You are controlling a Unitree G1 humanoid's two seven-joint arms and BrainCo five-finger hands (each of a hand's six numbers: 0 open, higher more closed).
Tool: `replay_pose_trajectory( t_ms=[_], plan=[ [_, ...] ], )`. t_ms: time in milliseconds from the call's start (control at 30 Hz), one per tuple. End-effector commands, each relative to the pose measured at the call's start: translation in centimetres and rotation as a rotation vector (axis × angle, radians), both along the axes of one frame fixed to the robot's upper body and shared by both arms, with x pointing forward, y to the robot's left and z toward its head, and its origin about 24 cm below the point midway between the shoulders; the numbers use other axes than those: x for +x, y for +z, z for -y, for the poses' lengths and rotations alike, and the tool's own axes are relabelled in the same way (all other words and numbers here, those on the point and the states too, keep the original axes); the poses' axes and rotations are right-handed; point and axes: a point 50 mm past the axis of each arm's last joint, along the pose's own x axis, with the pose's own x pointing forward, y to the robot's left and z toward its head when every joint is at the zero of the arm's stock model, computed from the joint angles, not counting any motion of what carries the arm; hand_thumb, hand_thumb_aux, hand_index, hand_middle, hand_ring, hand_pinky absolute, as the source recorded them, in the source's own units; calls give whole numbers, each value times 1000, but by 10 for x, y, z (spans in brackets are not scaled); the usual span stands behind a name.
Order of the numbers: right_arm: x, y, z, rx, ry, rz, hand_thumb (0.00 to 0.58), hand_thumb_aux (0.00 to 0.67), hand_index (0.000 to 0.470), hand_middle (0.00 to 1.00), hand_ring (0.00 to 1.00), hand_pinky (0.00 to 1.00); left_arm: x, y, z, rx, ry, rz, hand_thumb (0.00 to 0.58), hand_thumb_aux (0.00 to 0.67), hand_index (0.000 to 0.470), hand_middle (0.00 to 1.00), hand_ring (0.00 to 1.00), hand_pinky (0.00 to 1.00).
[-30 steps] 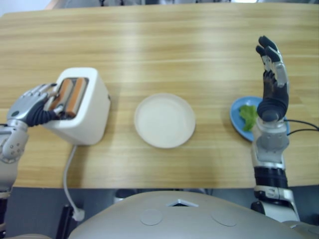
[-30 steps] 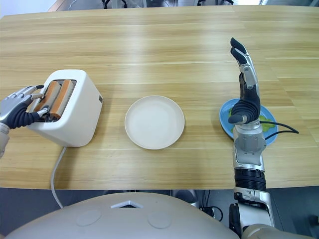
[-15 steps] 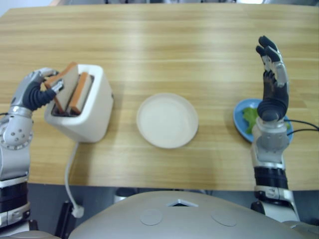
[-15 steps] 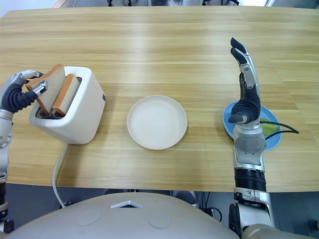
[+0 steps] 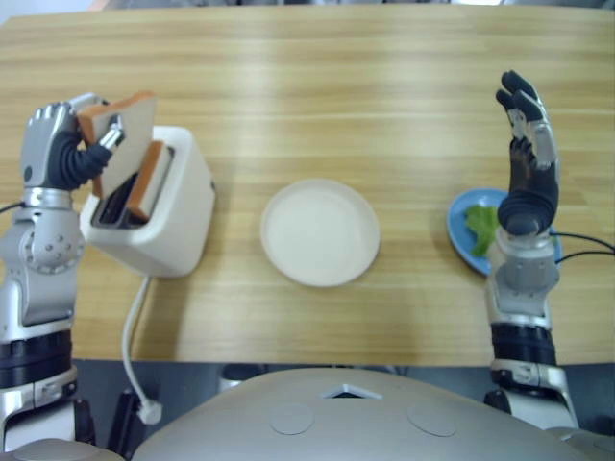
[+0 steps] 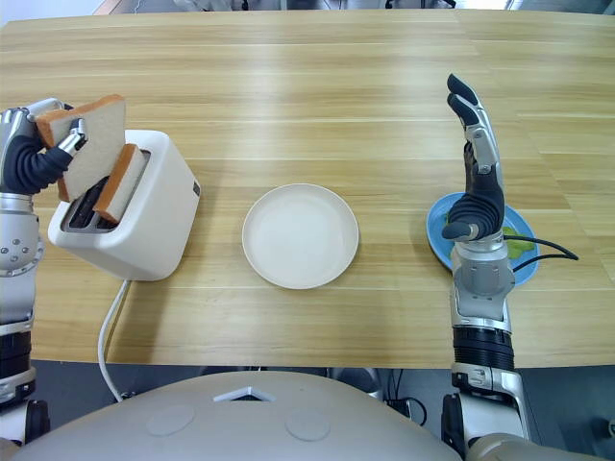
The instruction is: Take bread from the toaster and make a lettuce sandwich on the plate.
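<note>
A white toaster (image 6: 144,226) stands at the table's left. My left hand (image 6: 29,158) is shut on a bread slice (image 6: 96,139) raised almost clear of the toaster's left slot. A second bread slice (image 6: 120,181) still sits in the right slot. An empty cream plate (image 6: 300,235) lies mid-table. My right hand (image 6: 476,158) is held upright and open above a blue dish (image 6: 437,229) with green lettuce (image 5: 479,227) on it, at the right.
The toaster's white cord (image 6: 110,322) runs off the front edge of the wooden table (image 6: 307,86). A black cable (image 6: 548,252) lies over the blue dish's right side.
My left hand has closed on the left bread slice and lifted it up out of the toaster slot. The right arm has stayed still.
</note>
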Motion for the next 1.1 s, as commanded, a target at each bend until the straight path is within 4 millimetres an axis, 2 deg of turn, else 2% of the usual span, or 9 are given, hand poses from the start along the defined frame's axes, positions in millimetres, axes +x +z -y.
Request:
replay_pose_trajectory(
  t_ms=[33,300,500,600,733,800,967,1100],
  plan=[
    [1,1,1,-5,-6,-4,0,0,0,0,0,0,1,3,2,59,-4,38,580,670,460,1000,1000,1000],
    [7,2,-3,-3,7,0,0,0,0,0,0,0,7,37,26,217,-98,272,580,670,460,973,973,973],
    [15,1,-8,4,20,-1,0,0,0,0,0,0,23,42,50,266,-216,321,580,670,460,988,988,988],
    [18,0,-11,8,31,0,0,0,0,0,0,0,34,34,62,282,-270,315,580,670,460,1000,1000,1000],
    [23,-1,-15,12,46,2,0,0,0,0,0,0,42,20,93,349,-399,343,580,670,460,1000,1000,1000],
    [25,-1,-16,13,54,3,0,0,0,0,0,0,44,6,111,385,-469,344,580,670,460,1000,1000,1000],
    [29,-1,-18,14,68,6,0,0,0,0,0,0,50,-28,142,487,-558,305,580,670,460,1000,1000,1000],
    [30,0,-19,13,75,9,0,0,0,0,0,0,49,-44,168,594,-610,292,580,670,460,1000,1000,1000]
  ],
)
